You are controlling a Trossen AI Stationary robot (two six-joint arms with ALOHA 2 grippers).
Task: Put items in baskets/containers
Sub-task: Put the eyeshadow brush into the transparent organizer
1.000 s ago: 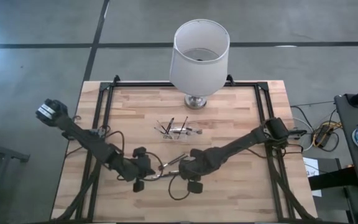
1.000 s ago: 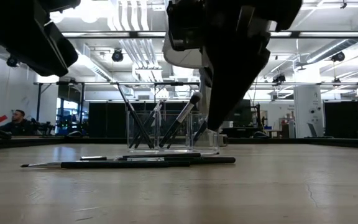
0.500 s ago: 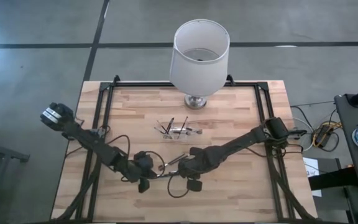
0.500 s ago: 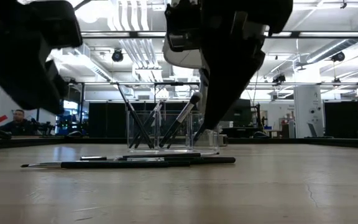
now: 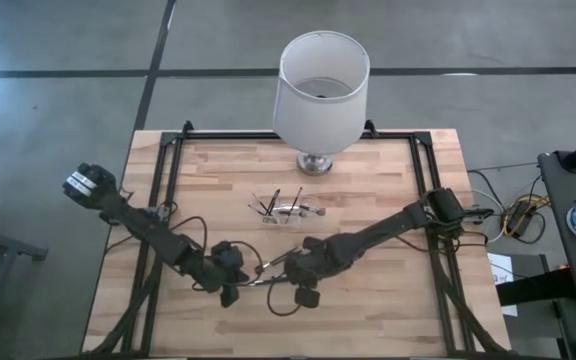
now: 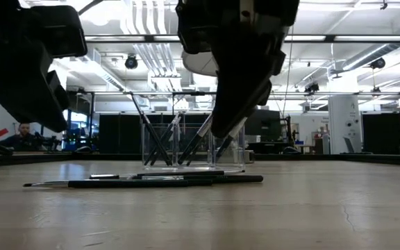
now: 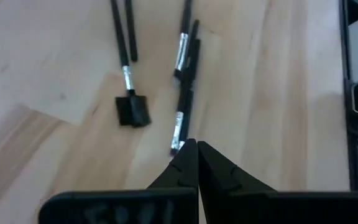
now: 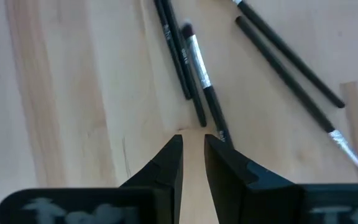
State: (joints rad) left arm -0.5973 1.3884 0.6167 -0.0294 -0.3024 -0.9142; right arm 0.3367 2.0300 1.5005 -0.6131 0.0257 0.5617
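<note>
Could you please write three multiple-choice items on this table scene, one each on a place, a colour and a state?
1. Where does the small clear plastic holder stand?
A. Mid-table, in front of the lamp's metal base
B. At the table's left edge
C. Under the left arm

2. What colour is the large drum-shaped lampshade?
A. Red
B. White
C. Black

3. How are the fingers of the left gripper?
A. Spread wide
B. Shut, tips together
C. Clamped around the holder

Answers:
1 A: the high view shows the holder at mid-table just in front of the lamp's base.
2 B: the shade is plainly white from above.
3 B: the left wrist view shows both fingers meeting, their tips over the thin dark brushes lying loose on the wood. The right gripper stands slightly open beside the same pile.
</note>
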